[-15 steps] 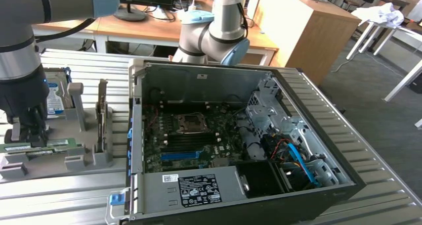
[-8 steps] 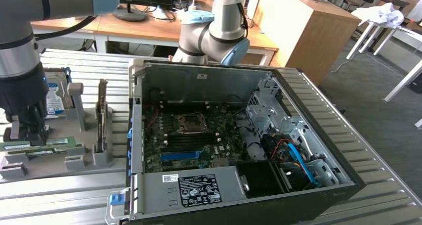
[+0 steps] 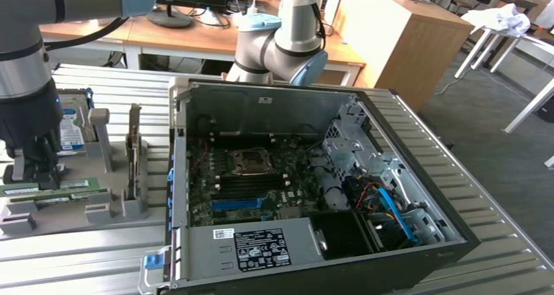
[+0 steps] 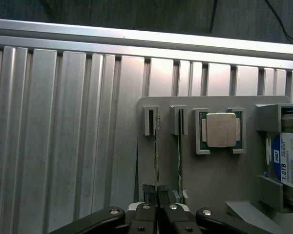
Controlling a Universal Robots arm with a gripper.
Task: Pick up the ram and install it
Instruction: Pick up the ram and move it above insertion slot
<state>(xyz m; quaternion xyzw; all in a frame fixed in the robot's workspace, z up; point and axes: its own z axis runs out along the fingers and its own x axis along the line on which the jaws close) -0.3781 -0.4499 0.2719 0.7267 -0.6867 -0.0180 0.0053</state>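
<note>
Ram (image 4: 157, 146) is seen edge-on in the wrist view, a thin green stick lifted clear of the slots of the grey holder (image 4: 215, 180). Its near end is pinched between the black fingertips of the tool (image 4: 157, 193), whose jaws are drawn narrow and closed on the ram; the far end is free, by an empty slot bracket. A second stick (image 4: 179, 151) is held in the neighbouring slot, just beside and parallel, untouched by the tool. Past that stick a processor (image 4: 220, 130) is laid flat in a square recess, and past the processor a hard drive (image 4: 292, 163) with a white-and-blue label is laid flat.

In the exterior view the tool is placed at about nine o'clock of the open computer case (image 3: 259, 110), set low over the holder. The hard drive is found at roughly one o'clock of the tool, and a taller grey upright card (image 3: 134, 152) at three o'clock of it, between tool and case. Inside the case the motherboard (image 3: 251, 185) is exposed. Holder and case are both carried by the ribbed metal desk (image 3: 484, 191), and the base joints of the arm (image 3: 281, 45) are seen at twelve o'clock of the case.
</note>
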